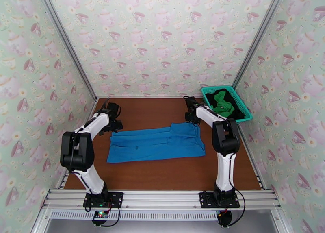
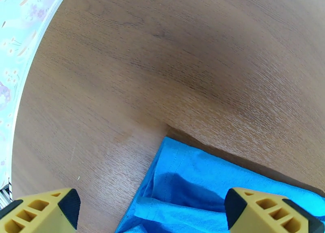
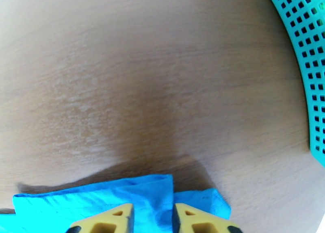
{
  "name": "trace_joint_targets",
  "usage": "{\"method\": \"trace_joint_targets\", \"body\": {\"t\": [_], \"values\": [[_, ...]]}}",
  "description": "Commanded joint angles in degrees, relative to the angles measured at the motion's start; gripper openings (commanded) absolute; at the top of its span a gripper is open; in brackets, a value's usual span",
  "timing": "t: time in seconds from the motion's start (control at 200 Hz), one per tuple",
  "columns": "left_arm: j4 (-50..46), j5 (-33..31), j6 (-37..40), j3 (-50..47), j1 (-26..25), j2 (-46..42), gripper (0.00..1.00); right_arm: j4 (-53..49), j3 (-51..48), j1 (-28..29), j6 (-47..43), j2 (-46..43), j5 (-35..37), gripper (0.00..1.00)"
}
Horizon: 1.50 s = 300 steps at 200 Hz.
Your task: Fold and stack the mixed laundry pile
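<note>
The bright blue shirt (image 1: 156, 144) lies spread flat across the middle of the brown table. My left gripper (image 1: 115, 126) hovers at its far left corner; in the left wrist view it (image 2: 150, 217) is open, yellow fingers (image 2: 40, 213) wide apart over the blue shirt's corner (image 2: 195, 189). My right gripper (image 1: 191, 119) sits at the far right corner; in the right wrist view it (image 3: 153, 219) is partly open, its fingers apart over the edge of the blue shirt (image 3: 122, 197). The green garment (image 1: 222, 103) and the black garment (image 1: 235, 109) lie in the basket.
The teal lattice basket (image 1: 243, 107) stands at the back right corner of the table, close to my right arm; its wall (image 3: 308, 67) curves along the right wrist view. Patterned walls enclose the table on three sides. Bare wood (image 1: 162, 173) lies in front of the shirt.
</note>
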Motion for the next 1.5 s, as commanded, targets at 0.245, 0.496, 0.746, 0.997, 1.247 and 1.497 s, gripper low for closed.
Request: {"method": "trace_joint_targets", "body": {"t": [0.245, 0.496, 0.746, 0.997, 1.247, 1.497], "values": [[0.3, 0.1, 0.3, 1.1, -0.5, 0.8, 1.0, -1.4, 2.8, -0.8, -0.2, 3.1, -2.9, 0.3], [0.2, -0.3, 0.3, 1.0, -0.6, 0.8, 1.0, -1.2, 3.0, -0.8, 0.0, 4.0, -3.5, 0.2], [0.0, -0.7, 0.4, 1.0, -0.6, 0.9, 1.0, -1.3, 3.2, -0.8, 0.1, 3.1, -4.4, 0.0], [-0.5, -0.9, 0.3, 0.8, -0.8, -1.8, 1.0, 1.5, -3.1, -0.5, -0.3, -8.7, -8.2, 0.0], [0.1, 0.1, -0.1, -1.4, -1.2, -5.4, 1.0, 6.0, -21.4, 1.8, -0.4, -22.5, -12.7, 0.0], [0.9, -0.2, -1.4, -5.9, -3.8, -10.5, 1.0, 9.7, -42.8, 9.6, 5.9, -35.1, -14.0, 0.0]]}}
